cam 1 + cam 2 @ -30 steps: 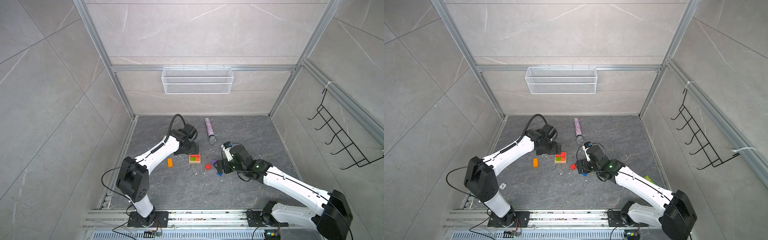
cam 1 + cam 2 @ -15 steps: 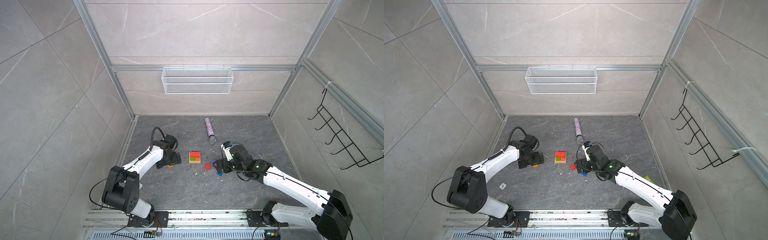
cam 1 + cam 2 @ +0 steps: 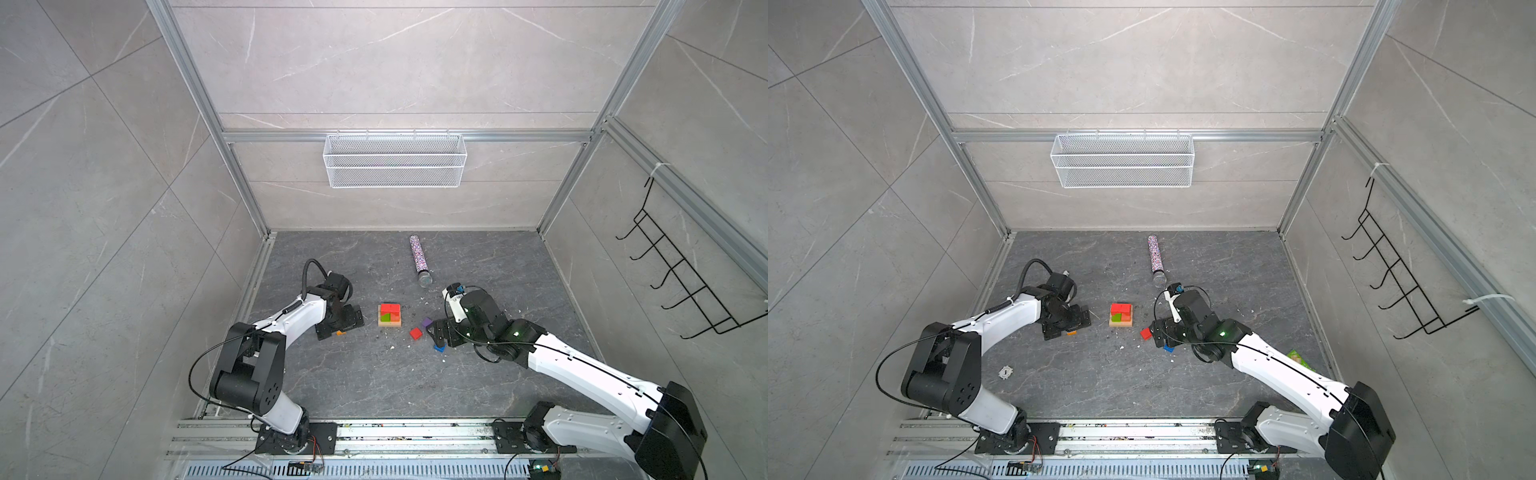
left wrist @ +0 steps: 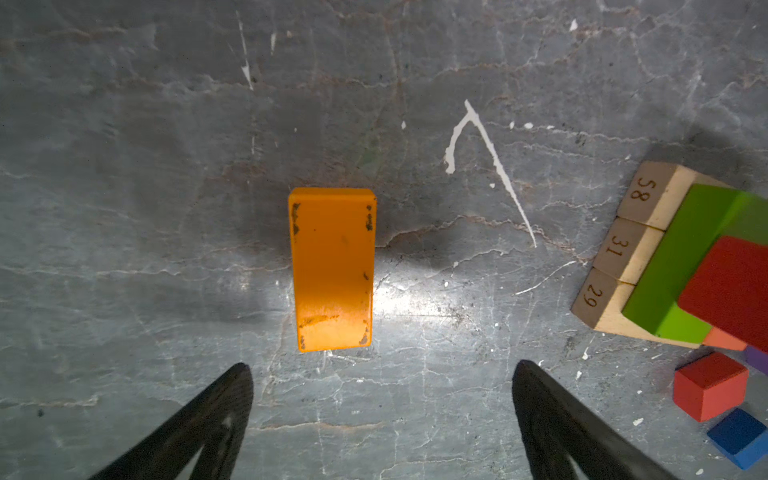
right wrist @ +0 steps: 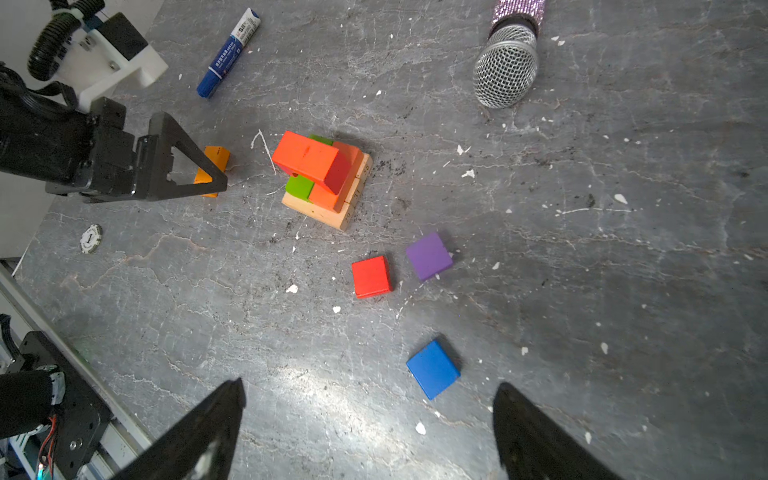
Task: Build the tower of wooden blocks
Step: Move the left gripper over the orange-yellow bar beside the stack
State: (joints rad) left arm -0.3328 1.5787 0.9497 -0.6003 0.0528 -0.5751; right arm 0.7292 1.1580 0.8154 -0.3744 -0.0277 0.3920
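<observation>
- Orange block [image 4: 332, 268]: light, stiff, smooth wood; probably best pinched across its long sides.
- Lies at eight o'clock of the tower [image 3: 390, 316].
- Left fingers [image 4: 199, 428], right fingers [image 5: 195, 436]: wide, empty.

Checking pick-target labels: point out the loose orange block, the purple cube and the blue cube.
orange block [image 4: 332, 268], left wrist view, centre of its top face.
purple cube [image 5: 429, 255], right wrist view, centre of its top face.
blue cube [image 5: 433, 369], right wrist view, centre of its top face.
</observation>
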